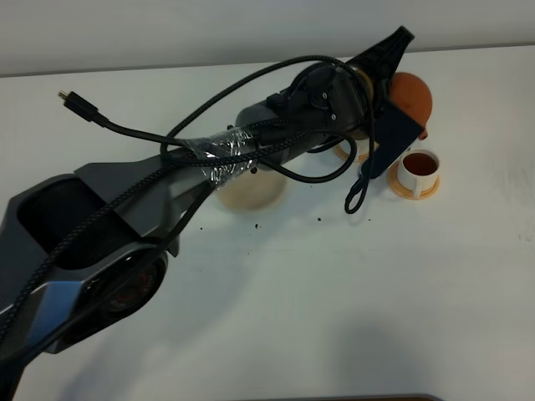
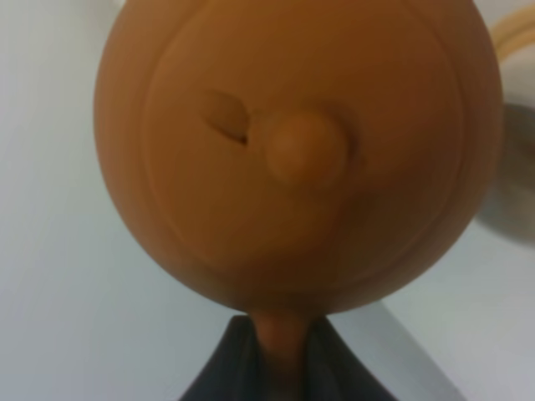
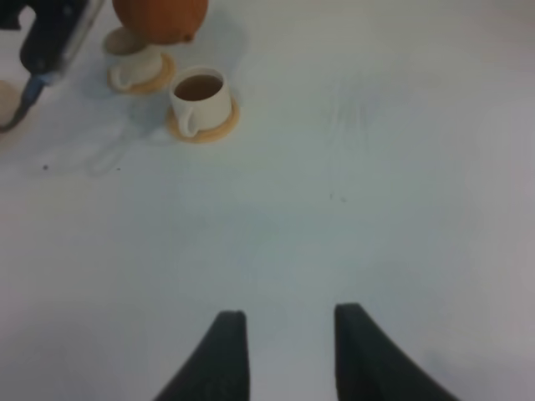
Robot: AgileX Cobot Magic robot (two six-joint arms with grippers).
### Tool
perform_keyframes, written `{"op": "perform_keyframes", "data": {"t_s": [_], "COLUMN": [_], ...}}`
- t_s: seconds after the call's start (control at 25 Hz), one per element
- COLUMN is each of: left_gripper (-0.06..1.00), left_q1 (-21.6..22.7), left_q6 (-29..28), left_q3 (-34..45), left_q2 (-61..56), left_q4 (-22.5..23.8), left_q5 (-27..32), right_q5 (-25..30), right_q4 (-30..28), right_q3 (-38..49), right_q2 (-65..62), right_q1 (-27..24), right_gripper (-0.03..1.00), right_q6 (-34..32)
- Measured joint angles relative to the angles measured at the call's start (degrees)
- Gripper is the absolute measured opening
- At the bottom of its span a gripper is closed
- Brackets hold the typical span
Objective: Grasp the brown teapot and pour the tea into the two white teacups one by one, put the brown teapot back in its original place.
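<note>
White surface [image 1: 334,317], pale wall [image 1: 167,33] behind. Left arm [image 1: 251,150] stretched far across toward the right. Left gripper [image 2: 280,351] clamped on the handle of the brown teapot [image 2: 292,150], close by the two white teacups [image 3: 201,96]; tea [image 3: 198,87] in one. Right gripper [image 3: 288,334] parted, empty, high over the surface.

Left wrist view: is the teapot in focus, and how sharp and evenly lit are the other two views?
Left wrist: the brown teapot fills the frame, blurred from closeness; exterior high: sharp, evenly lit, the left arm blocking much of the scene; right wrist: slightly soft, faint shadows beside the filled teacup.
</note>
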State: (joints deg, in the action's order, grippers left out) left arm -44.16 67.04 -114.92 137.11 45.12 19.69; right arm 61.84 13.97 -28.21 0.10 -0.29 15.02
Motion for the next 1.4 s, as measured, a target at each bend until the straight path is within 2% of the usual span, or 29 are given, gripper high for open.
{"op": "perform_keyframes", "data": {"t_s": [0.2, 0.4, 0.56, 0.76, 0.92, 1.0, 1.2, 1.4], "left_gripper": [0.11, 0.11, 0.11, 0.11, 0.11, 0.11, 0.11, 0.11], "left_q1": [0.0, 0.0, -0.06, -0.42, -0.48, -0.53, -0.53, -0.53], "left_q6": [0.0, -0.96, -4.82, -15.13, -31.81, -37.32, -42.32, -47.47], "left_q3": [0.0, 0.0, 0.0, -0.11, -0.11, -0.11, -0.11, -0.15], "left_q2": [-3.11, -7.17, -11.57, -13.1, -13.1, -13.1, -12.97, -10.35], "left_q4": [-4.29, -15.5, -24.94, -28.27, -32.82, -35.38, -41.11, -42.64], "left_q5": [4.56, 12.81, 20.43, 31.12, 36.3, 38.56, 45.44, 48.14], "right_q5": [0.0, 0.0, 0.0, 0.0, 0.0, 0.0, 0.0, 0.0], "right_q4": [0.0, 0.0, 0.0, 0.0, 0.0, 0.0, 0.0, 0.0], "right_q3": [0.0, 0.0, 0.0, 0.0, 0.0, 0.0, 0.0, 0.0], "right_q2": [0.0, 0.0, 0.0, 0.0, 0.0, 0.0, 0.0, 0.0], "right_q1": [0.0, 0.0, 0.0, 0.0, 0.0, 0.0, 0.0, 0.0], "right_gripper": [0.24, 0.24, 0.24, 0.24, 0.24, 0.24, 0.24, 0.24], "right_q6": [0.0, 0.0, 0.0, 0.0, 0.0, 0.0, 0.0, 0.0]}}
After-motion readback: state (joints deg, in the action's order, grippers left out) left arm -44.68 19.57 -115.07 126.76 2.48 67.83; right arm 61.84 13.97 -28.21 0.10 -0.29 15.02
